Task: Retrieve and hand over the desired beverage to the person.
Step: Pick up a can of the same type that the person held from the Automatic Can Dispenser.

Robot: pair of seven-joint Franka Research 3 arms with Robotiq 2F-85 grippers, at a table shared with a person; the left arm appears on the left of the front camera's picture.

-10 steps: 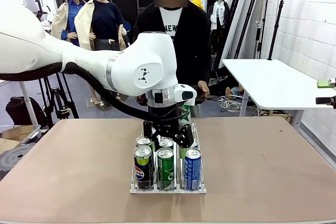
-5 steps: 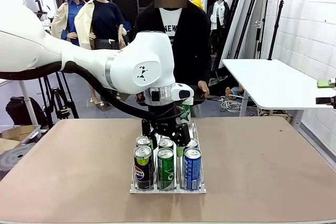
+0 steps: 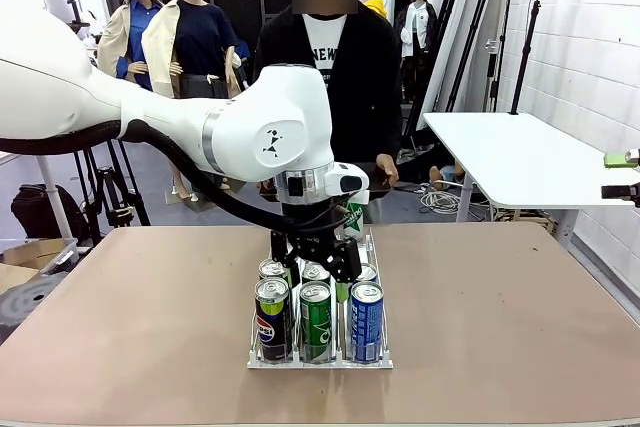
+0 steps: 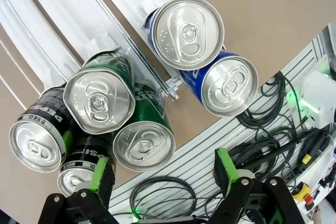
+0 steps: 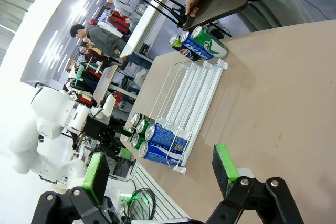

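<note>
- No can has been taken yet. All the cans (image 3: 315, 319) I can see stand in the rack (image 3: 320, 362) or on the bench (image 3: 520, 297).
- The near end of the rack holds six cans in three lanes: two Pepsi, two green, two blue. Three more cans (image 5: 198, 43) stand just beyond the far end, close to the person (image 3: 330, 77).
- The left fingers (image 4: 224, 165) are spread wide and hold nothing. They point down over the near six and are clear of the can tops. In the left wrist view a green can (image 4: 143, 145) lies closest to the gap between them.
- The right fingers (image 5: 223, 167) are also wide and empty. They are well off to one side of the rack and take no part at present.
- The person stands at the far side holding a dark tray (image 5: 220, 1) just past the bench edge, which looks like readiness to receive a drink.
- I cannot tell from the pictures which drink is wanted. The left arm's position suggests a can in the near six.
- Judged stage: early, with the arm over the cans and the grasp not yet begun.
- Left to do: lower the left fingers around the chosen can, close on it, lift it clear of its neighbours, carry it across to the person and let go.
- The cans are packed tightly, so the fingers have little room on either side of the one picked.
</note>
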